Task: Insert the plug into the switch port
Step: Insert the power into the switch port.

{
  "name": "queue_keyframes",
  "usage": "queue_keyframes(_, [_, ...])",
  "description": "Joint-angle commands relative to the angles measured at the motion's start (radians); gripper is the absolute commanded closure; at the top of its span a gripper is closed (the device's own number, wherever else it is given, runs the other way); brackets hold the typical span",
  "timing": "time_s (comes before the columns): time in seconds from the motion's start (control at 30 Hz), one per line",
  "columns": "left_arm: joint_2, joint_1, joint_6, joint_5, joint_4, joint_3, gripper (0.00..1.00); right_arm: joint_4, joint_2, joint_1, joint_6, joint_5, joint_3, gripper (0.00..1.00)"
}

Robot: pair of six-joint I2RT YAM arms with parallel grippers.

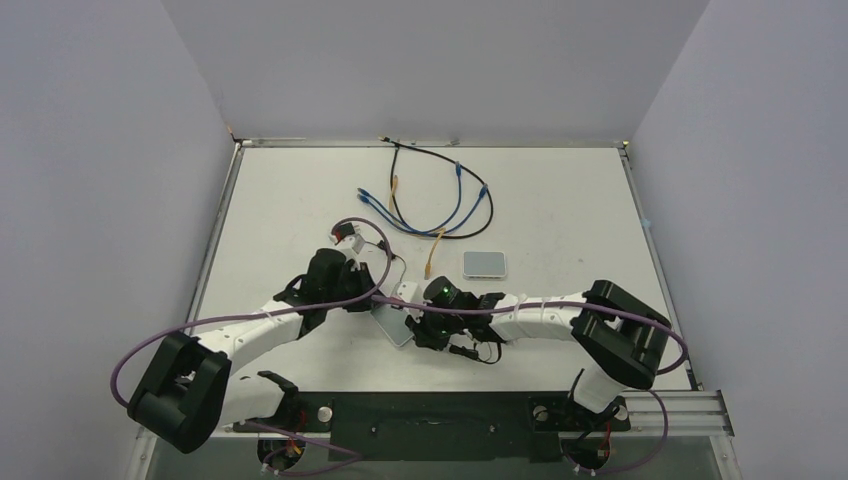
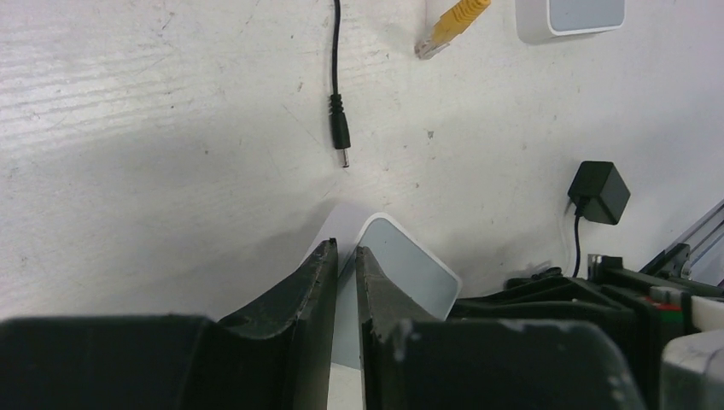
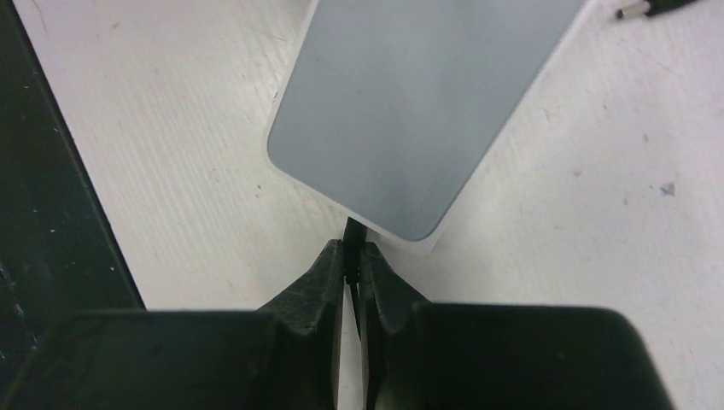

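The switch box [image 3: 410,111], flat and white with a pale grey face, lies between both arms [image 1: 393,322]. My left gripper [image 2: 344,249] is shut on one edge of the box [image 2: 418,273]. My right gripper [image 3: 352,246] is shut on a thin black plug [image 3: 352,229]. The plug's tip meets the box's near narrow edge beside a rounded corner. The port itself is hidden there, so I cannot tell how deep the plug sits. In the top view the right gripper [image 1: 418,325] is right against the box.
A second white box [image 1: 485,264] lies right of centre. A loose black barrel plug [image 2: 341,137] and a yellow network plug [image 2: 448,26] lie beyond the held box. A black power adapter [image 2: 600,190] sits to the right. Black and blue cables [image 1: 440,195] coil at the back.
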Motion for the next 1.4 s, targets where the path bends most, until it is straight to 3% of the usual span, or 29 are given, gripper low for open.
queue_keyframes(0.0, [0.030,-0.074,-0.059,0.282,-0.153,-0.045,0.90,0.445,-0.099,-0.061,-0.041,0.140,0.035,1.00])
queue_keyframes(0.27, [0.063,-0.094,-0.076,0.301,-0.117,-0.061,0.90,0.431,-0.120,-0.081,-0.081,0.025,0.006,1.00])
queue_keyframes(0.63, [0.070,-0.111,-0.081,0.299,-0.102,-0.055,0.90,0.262,-0.075,-0.081,-0.202,-0.152,0.108,1.00])
queue_keyframes(1.07, [0.002,-0.112,-0.102,0.148,-0.205,-0.032,0.84,0.072,-0.032,-0.092,-0.219,-0.107,0.180,1.00])
queue_keyframes(1.33, [-0.052,-0.103,-0.120,0.038,-0.272,-0.024,0.75,0.059,-0.046,-0.092,-0.155,-0.009,0.109,0.85])
queue_keyframes(1.37, [-0.058,-0.100,-0.122,0.023,-0.277,-0.024,0.72,0.058,-0.060,-0.092,-0.152,0.003,0.098,0.79])
